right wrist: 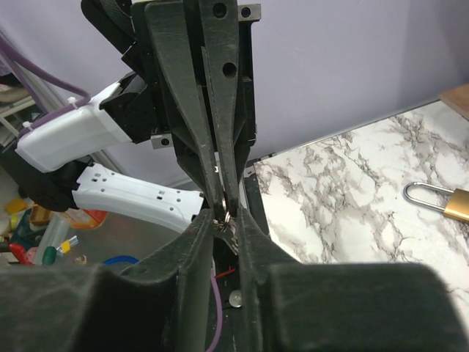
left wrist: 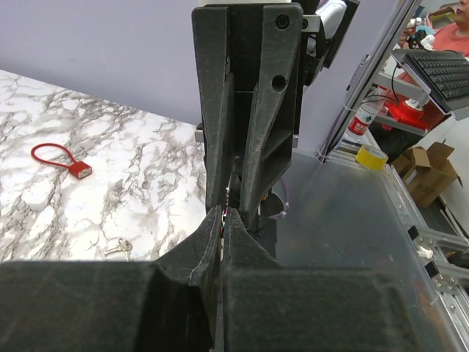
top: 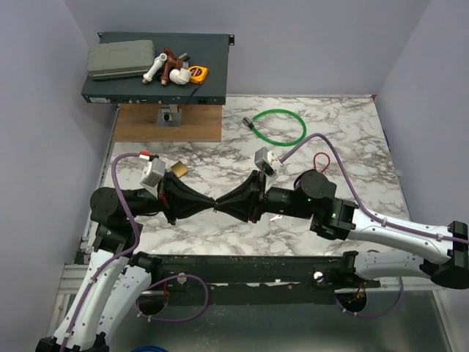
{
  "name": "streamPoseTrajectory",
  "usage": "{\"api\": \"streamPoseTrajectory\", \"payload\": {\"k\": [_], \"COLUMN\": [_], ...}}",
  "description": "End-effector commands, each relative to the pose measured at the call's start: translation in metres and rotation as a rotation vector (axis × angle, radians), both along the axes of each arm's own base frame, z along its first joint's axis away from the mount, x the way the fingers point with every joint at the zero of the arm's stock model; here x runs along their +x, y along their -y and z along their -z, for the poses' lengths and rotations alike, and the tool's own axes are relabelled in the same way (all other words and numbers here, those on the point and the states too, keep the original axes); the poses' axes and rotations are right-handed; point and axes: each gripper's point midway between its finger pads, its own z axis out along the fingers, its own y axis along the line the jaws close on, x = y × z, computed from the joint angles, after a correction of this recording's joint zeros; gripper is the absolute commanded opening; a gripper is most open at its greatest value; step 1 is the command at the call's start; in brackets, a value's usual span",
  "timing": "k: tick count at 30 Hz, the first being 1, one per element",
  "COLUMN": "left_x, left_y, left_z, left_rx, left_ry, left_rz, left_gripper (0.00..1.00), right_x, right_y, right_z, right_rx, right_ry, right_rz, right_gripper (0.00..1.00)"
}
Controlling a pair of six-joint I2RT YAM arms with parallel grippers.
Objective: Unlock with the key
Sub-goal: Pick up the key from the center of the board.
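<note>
A: Where's the key (right wrist: 223, 219)?
B: Tiny silvery bit, pinched where both tool tips meet, above the table (top: 330, 125), centre, near side.
A: L tool?
B: The left gripper (top: 212, 204) is clenched tight on the key.
A: R tool?
B: The right gripper (top: 223, 206) sits tip-to-tip w/ left, fingers either side of the key. Can't tell if it's gripping.
A: Lock?
B: The brass padlock (top: 178, 169) lies on the table, far-left of the tips, apart from them.
</note>
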Motion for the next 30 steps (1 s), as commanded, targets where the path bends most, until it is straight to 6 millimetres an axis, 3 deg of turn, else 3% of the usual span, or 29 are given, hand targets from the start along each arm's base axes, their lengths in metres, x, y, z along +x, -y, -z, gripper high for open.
{"api": "streamPoseTrajectory", "payload": {"k": [1,8,17,24,30], "left_x": [-0.005,-0.008,-0.006,-0.007,-0.011], "left_y": [-0.001,-0.002,-0.002,0.000,0.000], "left_z": [-0.009,-0.009,-0.004,0.010,0.015], "left_rx": [-0.014,-0.015,-0.008,0.015,0.028], "left_ry": [0.047,0.056,0.049,0.028,0.027], "left_rz": [-0.002,-0.002,-0.002,0.031,0.061], "left_gripper": [0.00,0.00,0.00,0.29,0.31], "right_x": [0.000,-0.001,-0.005,0.007,0.008], "right_y": [-0.004,-0.007,-0.003,-0.012,-0.012], "right_z": [-0.002,0.007,0.004,0.014,0.026], "right_rx": [0.029,0.004,0.016,-0.085,-0.140], "right_ry": [-0.015,-0.039,-0.061,-0.127,-0.151], "right_rz": [-0.001,-0.006,-0.018,0.037,0.044], "right_gripper": [0.18,0.01,0.01,0.01,0.01]}}
